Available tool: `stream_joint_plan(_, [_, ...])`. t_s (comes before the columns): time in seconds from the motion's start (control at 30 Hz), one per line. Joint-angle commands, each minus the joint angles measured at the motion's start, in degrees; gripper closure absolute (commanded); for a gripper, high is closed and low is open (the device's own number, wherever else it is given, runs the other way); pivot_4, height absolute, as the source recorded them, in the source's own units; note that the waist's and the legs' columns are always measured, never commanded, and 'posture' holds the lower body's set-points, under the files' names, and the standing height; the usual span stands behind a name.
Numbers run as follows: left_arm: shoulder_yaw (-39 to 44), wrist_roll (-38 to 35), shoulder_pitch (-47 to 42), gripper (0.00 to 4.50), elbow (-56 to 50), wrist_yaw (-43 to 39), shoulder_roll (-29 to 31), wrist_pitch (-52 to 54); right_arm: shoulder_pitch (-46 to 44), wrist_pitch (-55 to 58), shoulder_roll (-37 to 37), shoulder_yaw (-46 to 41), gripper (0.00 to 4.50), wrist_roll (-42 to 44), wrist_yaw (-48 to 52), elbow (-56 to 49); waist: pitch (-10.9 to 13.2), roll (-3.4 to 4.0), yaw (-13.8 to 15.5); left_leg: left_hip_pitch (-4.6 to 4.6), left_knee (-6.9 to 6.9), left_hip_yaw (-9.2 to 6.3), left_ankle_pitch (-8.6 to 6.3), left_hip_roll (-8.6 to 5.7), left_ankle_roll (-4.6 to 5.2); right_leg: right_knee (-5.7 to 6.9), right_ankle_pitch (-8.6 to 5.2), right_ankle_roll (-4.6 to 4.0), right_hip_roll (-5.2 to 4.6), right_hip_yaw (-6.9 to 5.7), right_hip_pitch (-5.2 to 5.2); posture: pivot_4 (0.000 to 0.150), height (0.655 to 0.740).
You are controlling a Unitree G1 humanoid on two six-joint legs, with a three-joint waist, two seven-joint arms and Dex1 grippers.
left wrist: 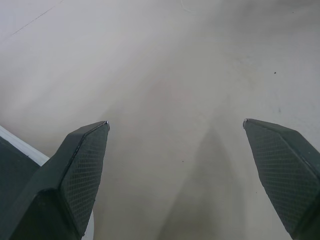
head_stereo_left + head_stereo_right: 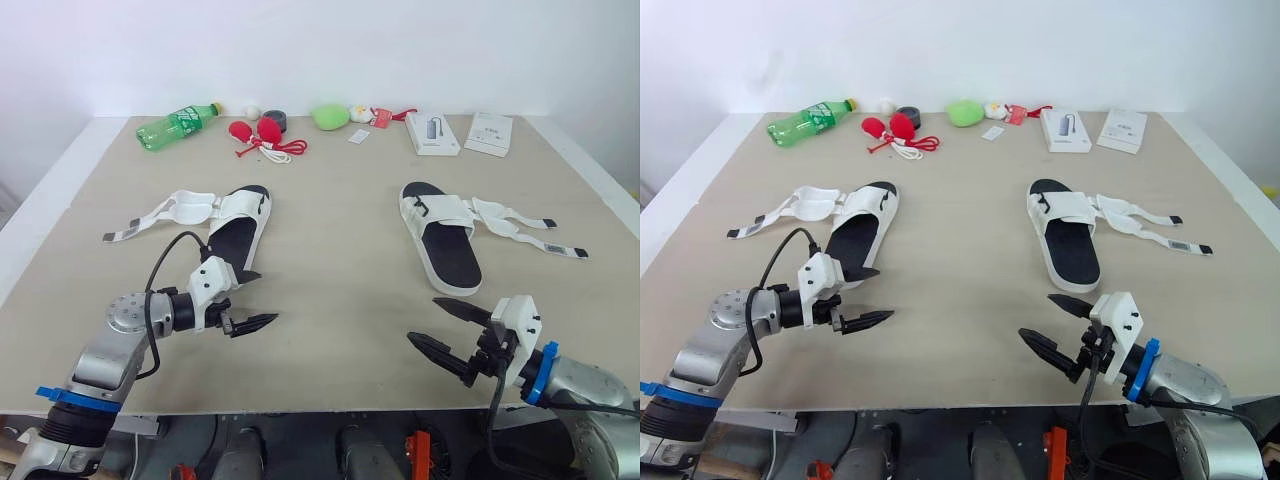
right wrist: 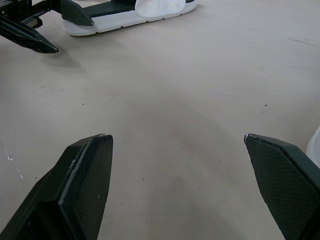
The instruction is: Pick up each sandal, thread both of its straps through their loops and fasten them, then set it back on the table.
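the left sandal (image 2: 236, 226) and right sandal (image 2: 441, 236) lie flat with straps splayed loose, so the left gripper (image 2: 265, 296) and right gripper (image 2: 423, 320) hover spread and empty, seemingly poised to pick one up.

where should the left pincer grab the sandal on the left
Best at the left sandal by its bare heel end, pinching across the sole's edges, with the left pincer coming from the near side. The heel points toward that pincer; the undone straps sprawl to its left.

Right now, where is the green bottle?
In the left eye view, the green bottle lies on its side at the far left corner of the table, beyond the left sandal.
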Motion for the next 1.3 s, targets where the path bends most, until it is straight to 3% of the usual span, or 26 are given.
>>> stream_joint_plan(0.03, [0.37,-1.18,0.53,0.09,-2.64,-0.58,0.52,0.49,0.44,-0.38,0.01,-1.48,0.0,1.16,-0.62,-2.84,0.0,0.0,0.0,0.0,0.0,0.0,0.0,0.0,0.0,0.0,0.0,0.0,0.0,0.0,0.0,0.15,0.74])
stream_joint_plan(0.63, [-1.03,-1.77,0.36,0.09,-5.65,-0.2,-0.96,0.84,-0.06,2.26,3.78,-3.92,0.0,4.14,-8.46,-4.23,0.0,0.0,0.0,0.0,0.01,0.0,0.0,0.0,0.0,0.01,0.01,0.0,0.0,0.0,0.01,0.15,0.74])
stream_joint_plan(0.9, [-7.13,-7.83,-5.56,0.09,-13.79,-5.27,-2.93,7.46,-15.3,12.57,5.99,-6.7,0.0,1.57,-28.17,0.02,-0.01,-0.04,0.0,0.0,0.13,0.07,0.03,-0.04,0.02,0.01,0.11,0.05,0.0,0.12,0.05,0.15,0.74])
stream_joint_plan(1.3, [-11.63,-6.38,-12.53,0.09,-8.85,-5.13,-8.74,7.94,-30.32,17.42,9.66,3.18,0.0,-7.25,-35.72,10.46,0.0,-0.03,-0.2,0.0,0.06,0.07,0.03,0.0,0.08,0.01,0.12,0.08,0.16,0.25,0.02,0.15,0.74])
